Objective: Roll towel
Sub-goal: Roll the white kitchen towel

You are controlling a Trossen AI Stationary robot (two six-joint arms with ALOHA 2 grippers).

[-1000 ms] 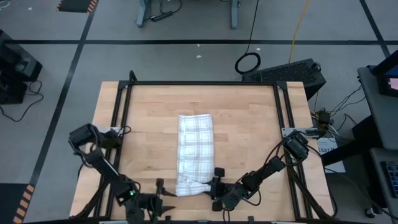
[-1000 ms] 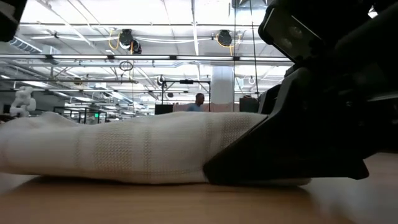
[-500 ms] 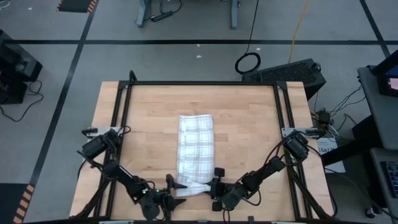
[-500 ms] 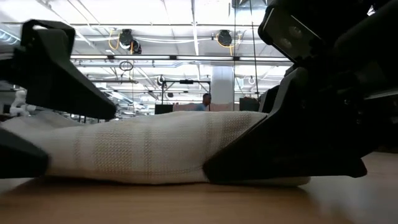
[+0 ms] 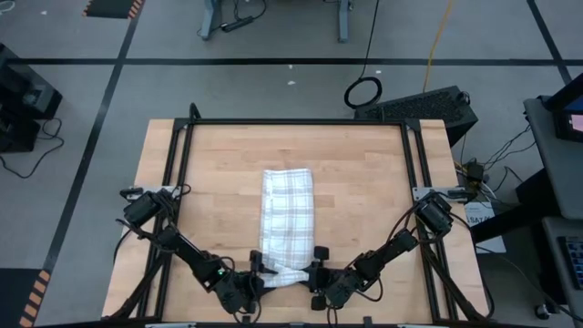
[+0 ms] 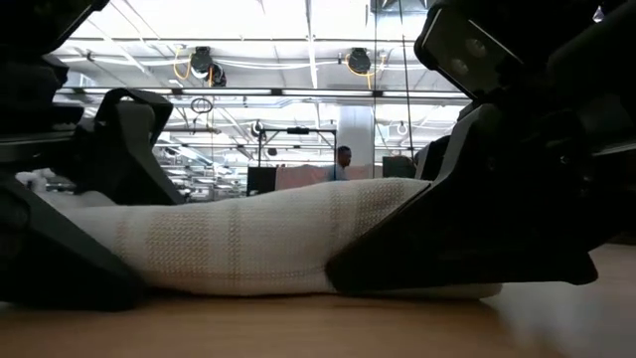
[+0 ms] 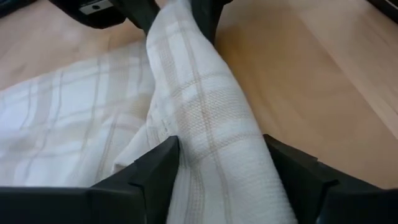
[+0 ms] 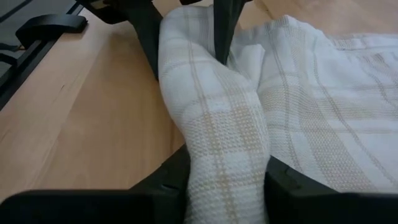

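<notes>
The wooden table (image 5: 364,182) fills the centre of the high view, bordered by a black frame (image 5: 296,122) along its upper edge and both sides. On it lies the towel (image 5: 285,214), folded into a long narrow strip that runs from the middle of the frame down toward the lower centre; its plaid grid is visible on top, and its lower end is raised into a thick fold. My left arm enters from the lower left of the high view and my right arm from the lower right, and both reach inward to that lower end. My left gripper (image 5: 259,276) sits at the left side of the raised fold. In the left wrist view the cloth (image 7: 205,130) passes between my two dark fingers (image 7: 155,171), which stand on either side of it and close against it. My right gripper (image 5: 314,273) sits at the right side of the same fold. In the right wrist view the bunched cloth (image 8: 217,130) is pinched between my fingers (image 8: 165,180). In the low view the fold (image 6: 248,239) rests on the table between the two dark gripper bodies, left (image 6: 70,229) and right (image 6: 477,219).
</notes>
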